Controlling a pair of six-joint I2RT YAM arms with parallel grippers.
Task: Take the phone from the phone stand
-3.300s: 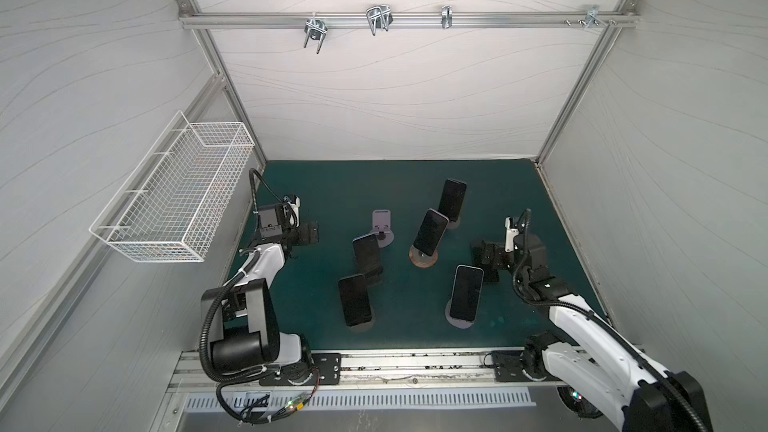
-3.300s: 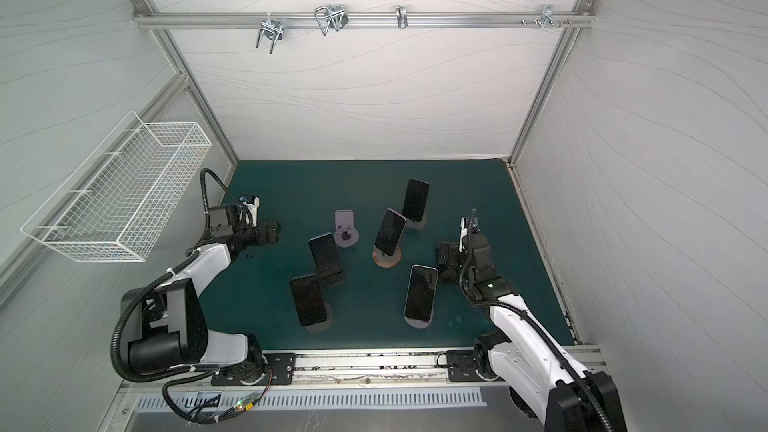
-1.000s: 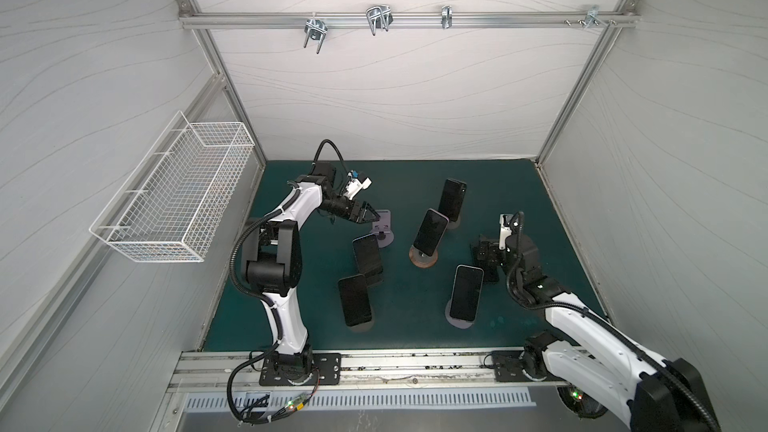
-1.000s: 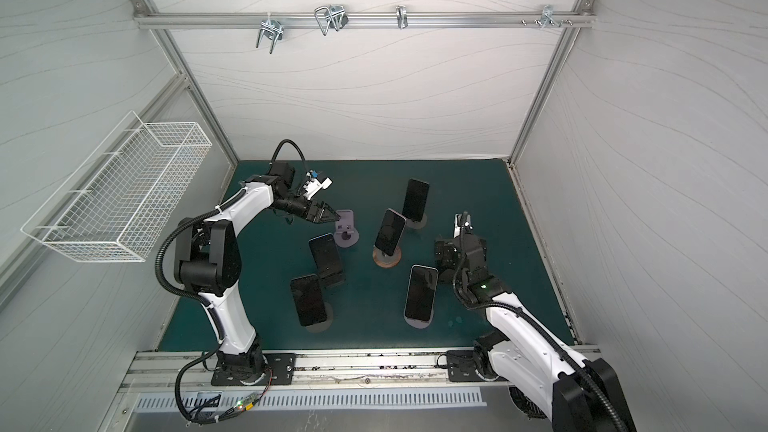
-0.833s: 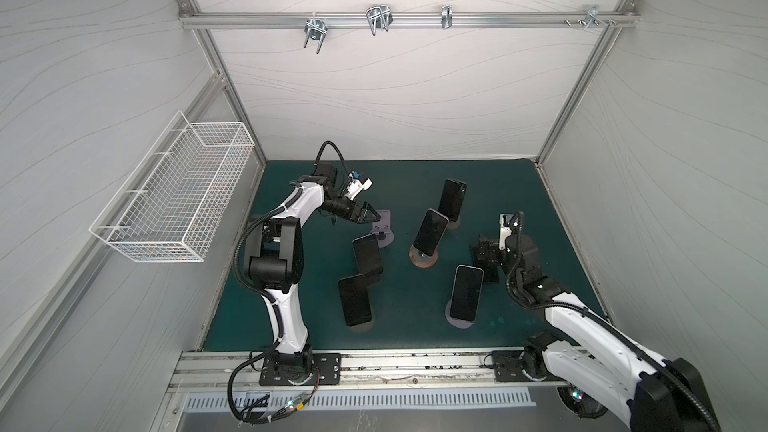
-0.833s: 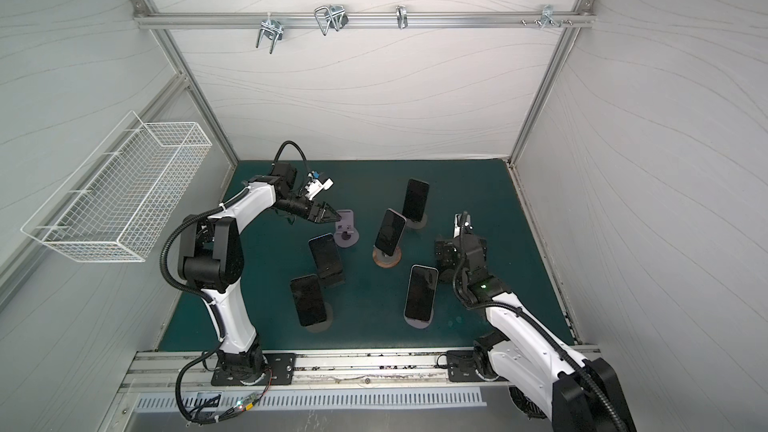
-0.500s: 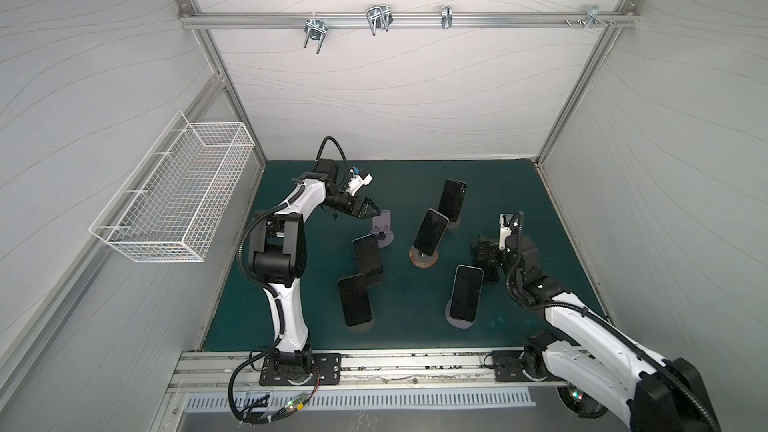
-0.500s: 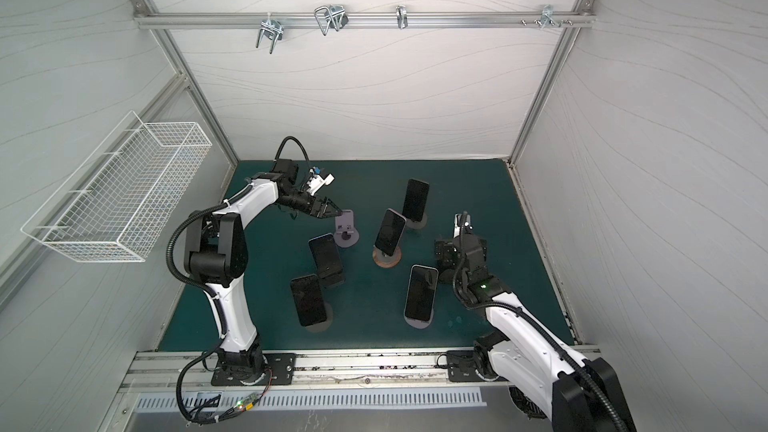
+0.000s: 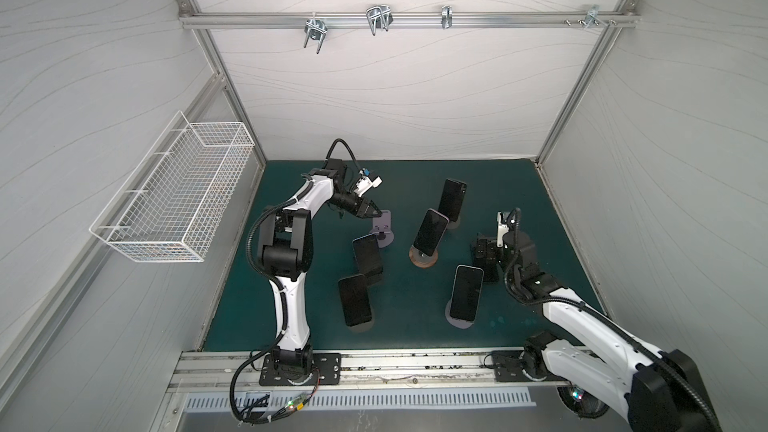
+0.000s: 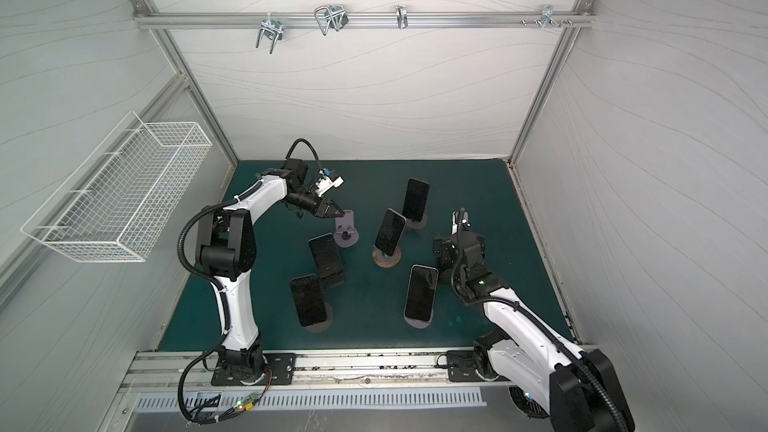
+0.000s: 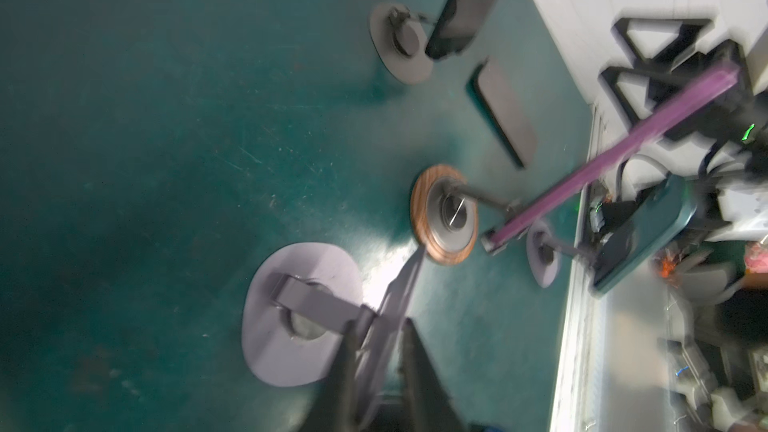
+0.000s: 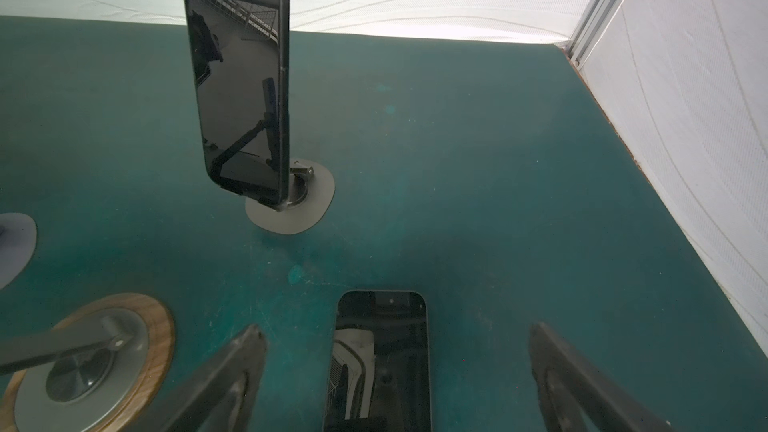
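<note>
Several dark phones stand on stands on the green mat; one (image 9: 431, 231) leans on a wood-rimmed stand (image 9: 423, 261) in the middle. An empty lavender phone stand (image 9: 383, 224) stands at the back left. My left gripper (image 9: 376, 214) is shut on the edge of that stand's upright plate (image 11: 399, 292); its round base (image 11: 286, 326) rests on the mat. My right gripper (image 12: 397, 330) is open and low over a phone (image 12: 380, 363) lying flat on the mat between the fingers, without touching it. Beyond it a black phone (image 12: 241, 76) stands upright on a grey stand.
A white wire basket (image 9: 178, 197) hangs on the left wall. Metal hooks (image 9: 378, 20) hang from the rail at the back. Phones on stands (image 9: 354, 300) (image 9: 466, 292) crowd the middle of the mat. White walls close three sides.
My left gripper has closed on the empty lavender stand's plate after standing open beside it. The right arm has stayed still.
</note>
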